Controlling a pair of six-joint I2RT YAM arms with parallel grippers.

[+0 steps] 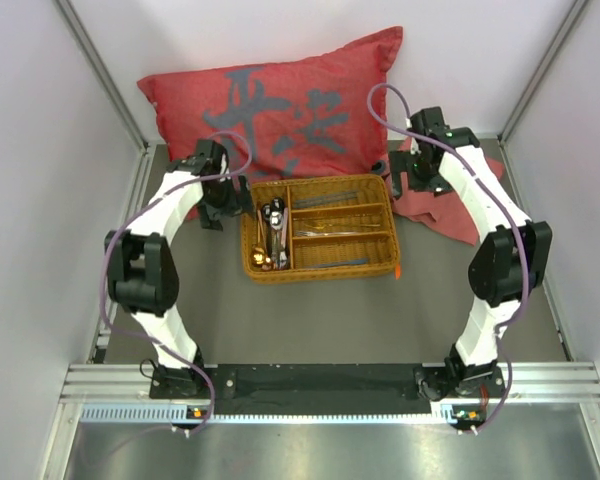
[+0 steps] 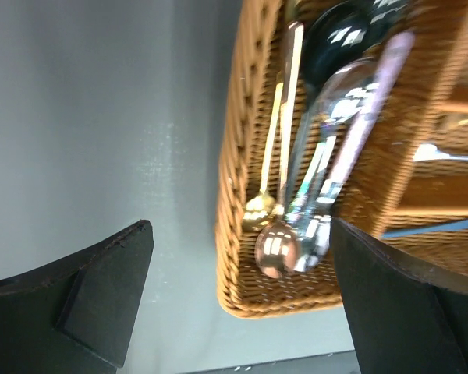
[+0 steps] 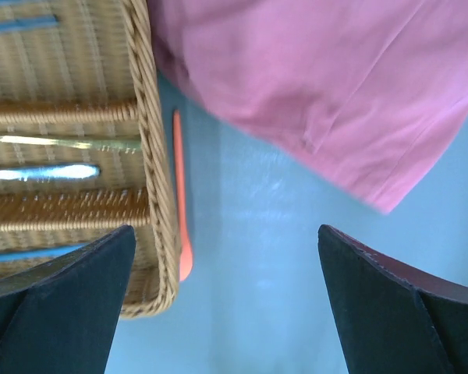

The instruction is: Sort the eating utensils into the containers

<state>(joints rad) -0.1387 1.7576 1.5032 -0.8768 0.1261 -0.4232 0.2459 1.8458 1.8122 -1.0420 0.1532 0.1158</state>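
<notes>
1. Both my arms hang on either side of the tray (image 1: 378,272). My left end effector (image 2: 238,234) is spread wide with nothing between its fingers, beside the tray's long compartment. My right end effector (image 3: 226,234) is equally wide and bare, just outside the tray's right wall.
2. The spoons (image 1: 272,235) lie lengthwise in that long compartment. A copper spoon (image 2: 274,251) and a small gold one (image 2: 259,206) have their bowls toward one end wall, with silver and dark ones alongside.
3. The three shorter compartments hold slim dark blue, gold and silver pieces lying along their length (which are forks and which are knives I cannot tell).
4. One slim orange piece (image 3: 179,195) lies on the worktop (image 1: 320,320) outside the tray, right against its wicker wall. It looks to me like the one left to sort.
5. I judge it light, stiff and smooth, so it may skid or twist in a loose pinch.
6. I would grip it across its narrow width near the middle. That wall crowds one finger, so nudging the piece clear first may help.
7. A red cloth (image 3: 335,86) lies just beside, and the cushion (image 1: 280,100) sits behind the tray.
</notes>
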